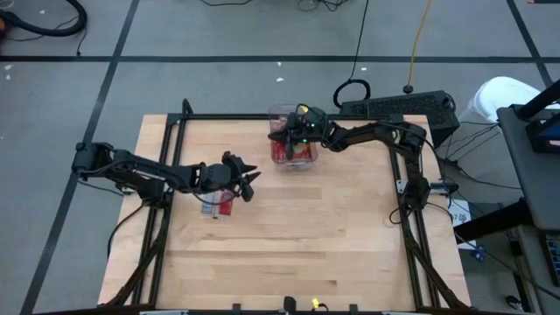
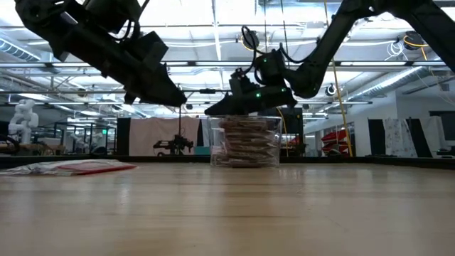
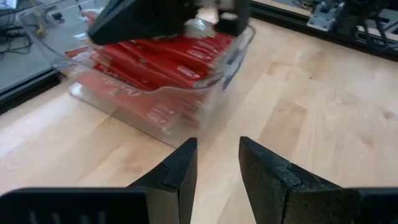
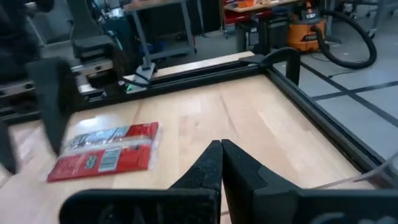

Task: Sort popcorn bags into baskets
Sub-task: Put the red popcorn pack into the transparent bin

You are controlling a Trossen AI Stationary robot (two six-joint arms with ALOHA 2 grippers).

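Observation:
A clear basket [image 1: 297, 163] stands at the table's far middle, stacked with red popcorn bags [image 3: 168, 62]. My right gripper [image 1: 278, 140] is shut and lies nearly level just over the stack's top, seen also in the low view [image 2: 215, 109]. One loose popcorn bag [image 1: 219, 207], red and silvery, lies flat on the wood at the left. My left gripper [image 1: 248, 178] hovers open above and just right of it, pointing toward the basket, with nothing between its fingers [image 3: 180, 168]. My right gripper's shut fingers hang right over the top packet [image 3: 186, 43] in the basket. I cannot tell whether they touch it, because the gripper's own dark body covers that spot.
Black frame rails [image 1: 166, 175] run along the table's left, far and right sides. A black device [image 1: 402, 107] sits beyond the far right corner. Bare wood [image 1: 332, 236] spreads over the near half and the right side.

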